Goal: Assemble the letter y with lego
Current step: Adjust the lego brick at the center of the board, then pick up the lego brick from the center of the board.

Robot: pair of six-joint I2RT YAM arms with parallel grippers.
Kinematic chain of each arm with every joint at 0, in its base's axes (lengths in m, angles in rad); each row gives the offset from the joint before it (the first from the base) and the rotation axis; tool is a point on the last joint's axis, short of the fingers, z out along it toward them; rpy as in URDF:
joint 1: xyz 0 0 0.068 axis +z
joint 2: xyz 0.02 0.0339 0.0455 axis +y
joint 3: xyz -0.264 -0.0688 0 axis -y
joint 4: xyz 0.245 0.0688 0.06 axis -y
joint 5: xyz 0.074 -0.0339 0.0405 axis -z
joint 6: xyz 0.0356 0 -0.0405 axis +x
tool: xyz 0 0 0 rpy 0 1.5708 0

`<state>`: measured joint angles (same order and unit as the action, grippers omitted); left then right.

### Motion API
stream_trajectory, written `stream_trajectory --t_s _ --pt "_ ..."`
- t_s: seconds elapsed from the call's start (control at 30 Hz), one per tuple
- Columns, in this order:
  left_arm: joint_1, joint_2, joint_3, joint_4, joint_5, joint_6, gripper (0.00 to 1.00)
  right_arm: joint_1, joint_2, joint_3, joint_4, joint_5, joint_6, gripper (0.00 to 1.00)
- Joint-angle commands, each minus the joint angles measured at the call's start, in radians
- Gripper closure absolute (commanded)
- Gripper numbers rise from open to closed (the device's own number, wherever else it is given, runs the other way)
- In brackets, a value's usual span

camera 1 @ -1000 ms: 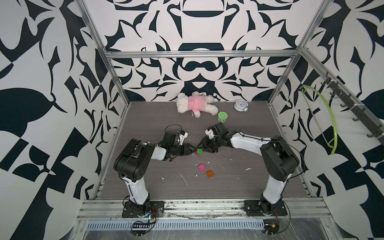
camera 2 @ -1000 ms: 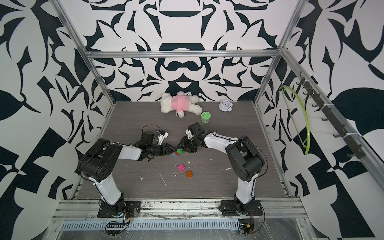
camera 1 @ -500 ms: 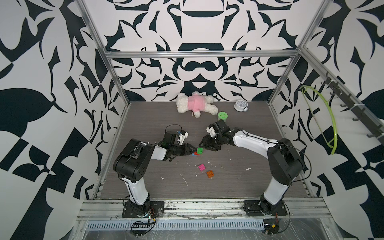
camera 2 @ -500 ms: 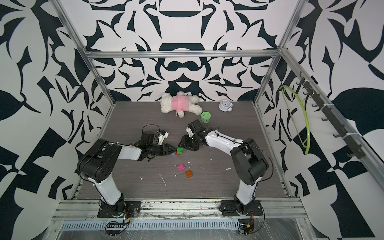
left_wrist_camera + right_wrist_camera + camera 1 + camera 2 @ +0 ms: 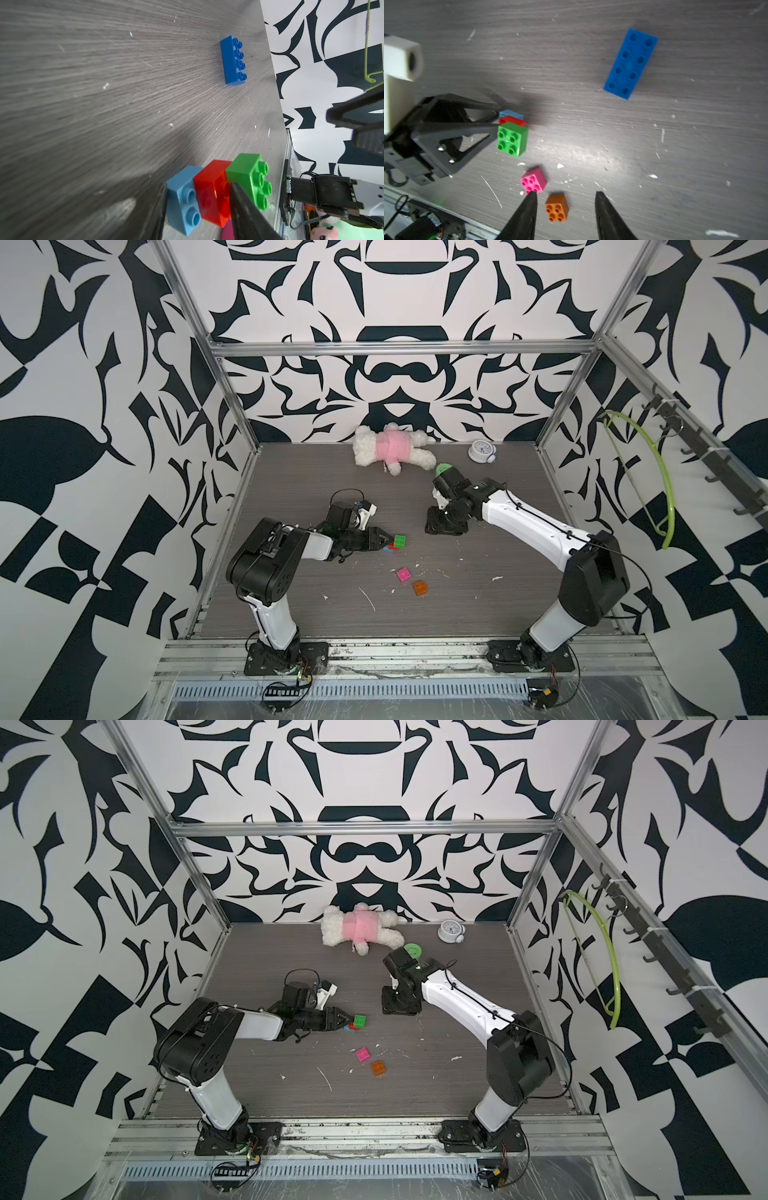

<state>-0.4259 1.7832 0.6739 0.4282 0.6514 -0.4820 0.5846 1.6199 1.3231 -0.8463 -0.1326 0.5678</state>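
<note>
Lego stem (image 5: 511, 133) first, and it is hard to read from above. In both top views only the green brick (image 5: 400, 541) shows clearly. Slivers of red and blue are tucked behind it at the tip of the left gripper (image 5: 385, 540), low over the middle of the table (image 5: 291, 489). The left wrist camera sorts it out: light blue brick (image 5: 182, 199), red brick (image 5: 209, 187) and green, joined in steps and partly covered by the fingers.

The dark blue brick (image 5: 631, 63) does not show in either top view. Only the wrist cameras catch it, flat on the table with its studs up, well apart from the stem. Pink brick (image 5: 403, 574) and orange brick (image 5: 420, 588) lie loose, near each other but not touching.

Green tub (image 5: 443, 467) at the back is partly covered by the right arm in a top view, and I can't make out its contents.

Left arm reaches low and almost level, its claw clamped on the stem. One finger is against the light blue brick, the other on the red beside the green. Right arm stretches forward with the wrist bent down. Right gripper (image 5: 565, 193) is high over the table, jaws spread, nothing between them.
</note>
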Motion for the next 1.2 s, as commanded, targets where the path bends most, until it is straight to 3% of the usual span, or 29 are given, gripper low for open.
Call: stream_trajectory --t_s 0.0,0.63,1.17 --pt "0.001 0.023 -0.047 -0.171 -0.121 0.041 0.49 0.004 -0.041 -0.027 -0.051 0.055 -0.004 0.52" --pt "0.085 0.002 -0.052 -0.189 -0.137 0.061 0.49 -0.033 0.054 0.052 0.008 -0.011 0.002 0.52" --pt "0.088 0.001 -0.052 -0.187 -0.131 0.057 0.49 -0.085 0.432 0.494 -0.290 0.164 -0.031 0.50"
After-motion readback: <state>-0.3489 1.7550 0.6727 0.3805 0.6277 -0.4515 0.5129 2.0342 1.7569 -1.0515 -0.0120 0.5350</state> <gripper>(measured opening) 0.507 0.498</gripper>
